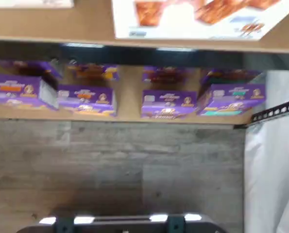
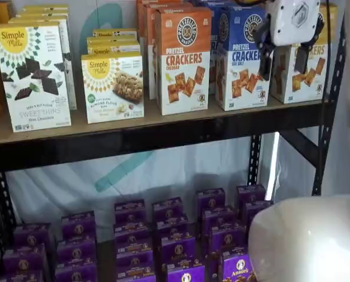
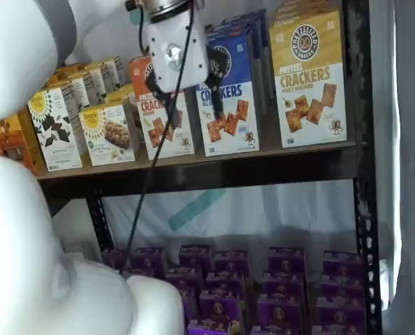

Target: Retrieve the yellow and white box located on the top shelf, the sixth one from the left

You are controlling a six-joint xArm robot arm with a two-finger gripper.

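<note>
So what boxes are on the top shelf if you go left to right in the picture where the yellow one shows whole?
Orange box → white chocolate thins box → white almond flour box → orange cracker box → blue cracker box → the yellow and white box.

A shop-like mock-up: black metal shelving [image 2: 163, 138] stocked with rows of cracker cartons [image 2: 183, 67].

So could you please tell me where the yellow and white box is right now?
In both shelf views the yellow and white box stands at the right end of the top shelf, right of the blue cracker box.
</note>
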